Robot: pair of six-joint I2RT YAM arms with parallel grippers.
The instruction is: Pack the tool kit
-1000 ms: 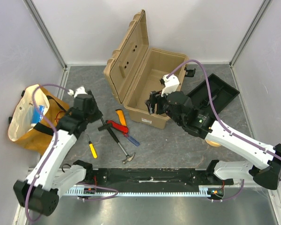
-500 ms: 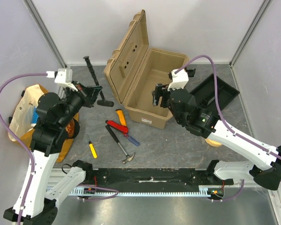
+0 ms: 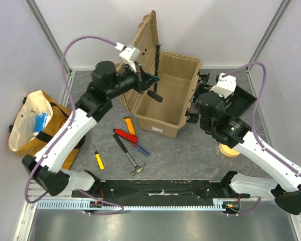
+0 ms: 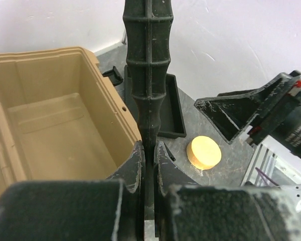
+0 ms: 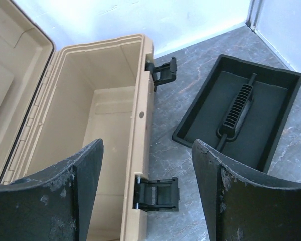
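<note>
The left gripper (image 4: 149, 163) is clamped on the black ribbed-handled mallet (image 3: 157, 65), its 2 fingers (image 4: 134, 165) pressed against the grip. In the overhead view the mallet hangs at the upper centre of the frame, over the open tan plastic toolbox (image 3: 163, 125). Its handle points up the frame and its head sits low above the box's hollow; whether it touches the box cannot be told. In the left wrist view the head is hidden behind the fingers, and the handle's far end is cut off by the top edge.

The right gripper (image 5: 146, 150) has its jaws wide apart beside the toolbox's right wall, holding nothing. The right arm covers part of the black plastic tray (image 3: 245, 95) at the right and part of the round pale wooden disc (image 3: 231, 151) below it.

A claw hammer (image 3: 126, 151), a yellow-handled screwdriver (image 3: 99, 160) and red-handled pliers (image 3: 122, 134) lie on the grey marbled tabletop (image 3: 180, 150) below the box. 2 more small tools among them are hard to identify. A yellow-and-cream cloth bag (image 3: 25, 130) sits at the left edge. White panels on metal posts wall in the table.
</note>
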